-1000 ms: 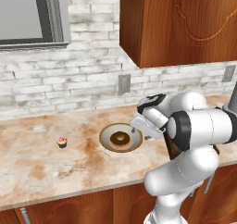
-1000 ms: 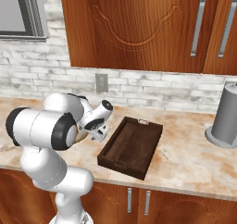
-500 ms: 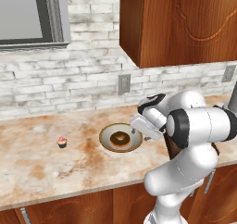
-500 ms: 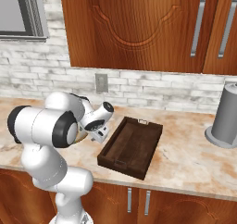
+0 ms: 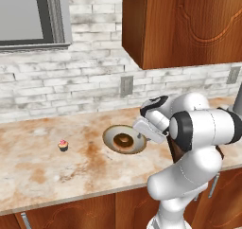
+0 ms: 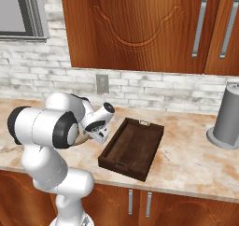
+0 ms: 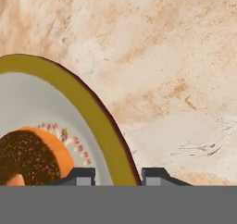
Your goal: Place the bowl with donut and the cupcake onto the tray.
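The bowl (image 5: 113, 137) lies on the counter with the donut (image 5: 124, 140) in its middle. In the hand view the bowl's tan rim (image 7: 92, 109) curves down between my two fingertips, and the donut (image 7: 28, 158) sits at the lower left. My gripper (image 7: 118, 176) has closed in, one finger on each side of the rim at the bowl's right edge (image 5: 140, 136). Well to the left of the bowl, the small pink cupcake (image 5: 63, 145) stands alone. The dark wooden tray (image 6: 133, 148) lies just right of my hand with nothing on it.
A grey cylindrical canister (image 6: 228, 117) stands at the counter's far right, beyond the tray. The brick wall with an outlet (image 5: 126, 85) runs close behind the bowl. Upper cabinets (image 6: 140, 29) hang over the tray.
The hand has barely shifted, staying low at the bowl's right rim. The bowl has shifted slightly to the right; cupcake and tray are where they were.
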